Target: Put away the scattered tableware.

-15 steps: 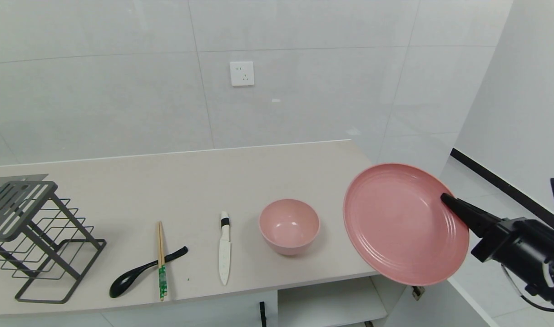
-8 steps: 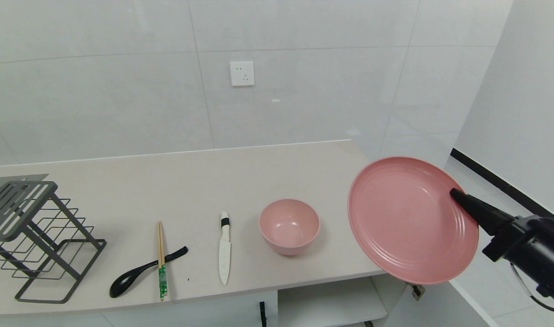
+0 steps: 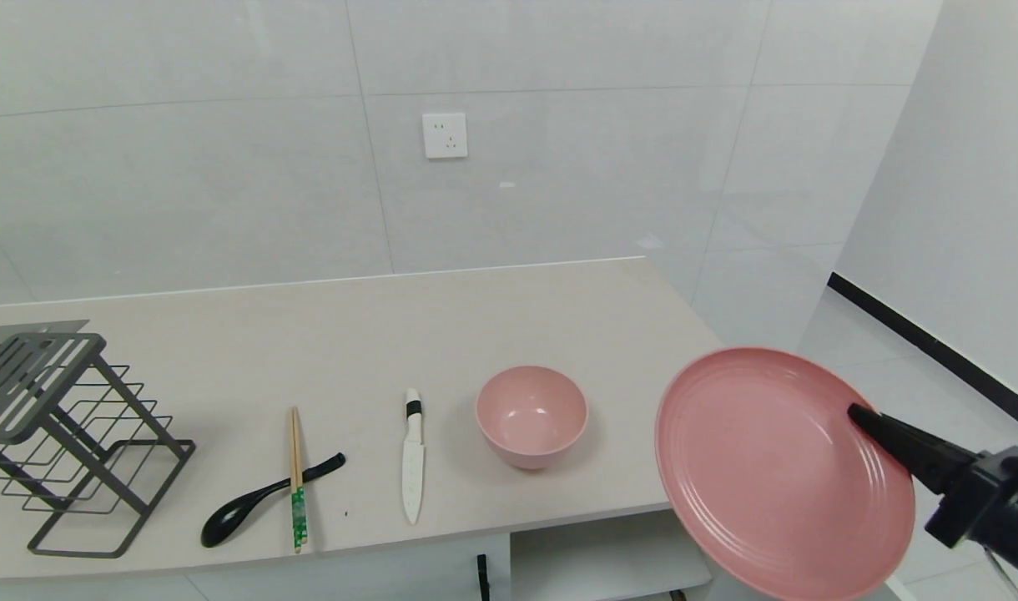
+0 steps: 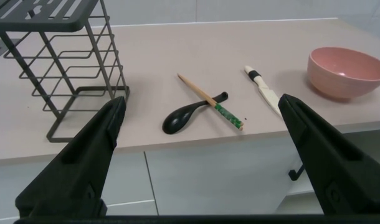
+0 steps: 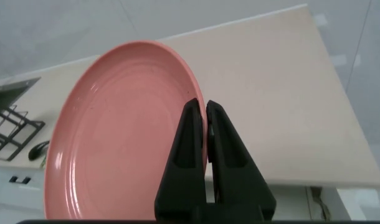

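**Workpiece.** The round pink plate with concentric ridges near its rim point(image 3: 768, 467) is in the air off the right-hand end of the pale beige countertop point(image 3: 392, 325), past its edge and resting on nothing. It is steeply tilted, with its upper face turned towards the robot.

**Handling.** The plate looks rigid, light and smooth, probably moulded plastic, so it is unlikely to be fragile. It is slippery to hold. The only practical place to grip it is the rim, where the ridges give some purchase. A pinch at one point on the rim lets the disc pivot or slide, so slow, level motion is advised.

**Tools.** The right gripper point(image 3: 853, 411) has its black fingers closed on the plate's rim, one on each face, as the right wrist view point(image 5: 202, 107) confirms. The left gripper point(image 4: 201, 99) is spread wide and holds nothing. It sits low in front of the counter.

**Surroundings.** A pink round bowl point(image 3: 531, 413) stands on the counter near the plate. To the left of the bowl lie:
- a white knife with a black band point(image 3: 412, 457);
- wooden chopsticks point(image 3: 296, 476), crossing a black spoon point(image 3: 259, 499).

The dark wire rack point(image 3: 58, 434) stands at the far left end, well apart from the plate.
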You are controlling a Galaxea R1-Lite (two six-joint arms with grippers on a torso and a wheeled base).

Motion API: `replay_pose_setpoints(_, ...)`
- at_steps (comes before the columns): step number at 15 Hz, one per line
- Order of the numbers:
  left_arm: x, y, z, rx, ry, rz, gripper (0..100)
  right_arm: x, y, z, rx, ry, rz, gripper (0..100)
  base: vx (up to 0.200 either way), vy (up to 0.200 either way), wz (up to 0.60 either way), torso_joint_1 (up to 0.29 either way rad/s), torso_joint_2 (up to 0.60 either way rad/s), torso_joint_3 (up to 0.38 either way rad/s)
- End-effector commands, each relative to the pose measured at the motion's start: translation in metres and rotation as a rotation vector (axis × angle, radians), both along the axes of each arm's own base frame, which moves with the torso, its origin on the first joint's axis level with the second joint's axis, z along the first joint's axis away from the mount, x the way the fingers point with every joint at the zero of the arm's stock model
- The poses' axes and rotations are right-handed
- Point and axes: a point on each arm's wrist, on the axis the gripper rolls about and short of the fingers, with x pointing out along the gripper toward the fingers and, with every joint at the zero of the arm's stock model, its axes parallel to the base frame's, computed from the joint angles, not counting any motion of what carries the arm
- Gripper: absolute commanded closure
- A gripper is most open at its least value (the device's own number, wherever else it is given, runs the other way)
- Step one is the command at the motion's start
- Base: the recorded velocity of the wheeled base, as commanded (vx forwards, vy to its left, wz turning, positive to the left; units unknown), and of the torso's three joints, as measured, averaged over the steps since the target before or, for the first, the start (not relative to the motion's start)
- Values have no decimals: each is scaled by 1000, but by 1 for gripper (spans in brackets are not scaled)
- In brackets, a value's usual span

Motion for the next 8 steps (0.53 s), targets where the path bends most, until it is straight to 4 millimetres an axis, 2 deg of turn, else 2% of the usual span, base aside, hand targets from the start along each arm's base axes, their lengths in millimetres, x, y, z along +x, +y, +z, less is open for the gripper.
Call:
replay_pose_setpoints(1, 0, 0, 0, 6, 1, 0, 0, -26, -8, 7, -22, -51, 39, 100, 0, 0, 0, 0, 0, 0)
replay_pose_setpoints(5, 0, -1, 4, 56, -41, -57, 0, -33, -9, 6, -32, -43, 49, 100, 0, 0, 0, 0, 0, 0)
replay_pose_setpoints(6, -2, -1, 17, 49, -148, -55, 0, -34, -10, 7, -30, -49, 49, 100, 0, 0, 0, 0, 0, 0)
replay_pose_setpoints(7, -11, -2, 45, 47, -370, -57, 0, -37, -11, 8, -24, -68, 50, 100, 0, 0, 0, 0, 0, 0)
replay_pose_setpoints(8, -12, -2, 48, 48, -367, -59, 0, -38, -11, 9, -22, -77, 56, 100, 0, 0, 0, 0, 0, 0)
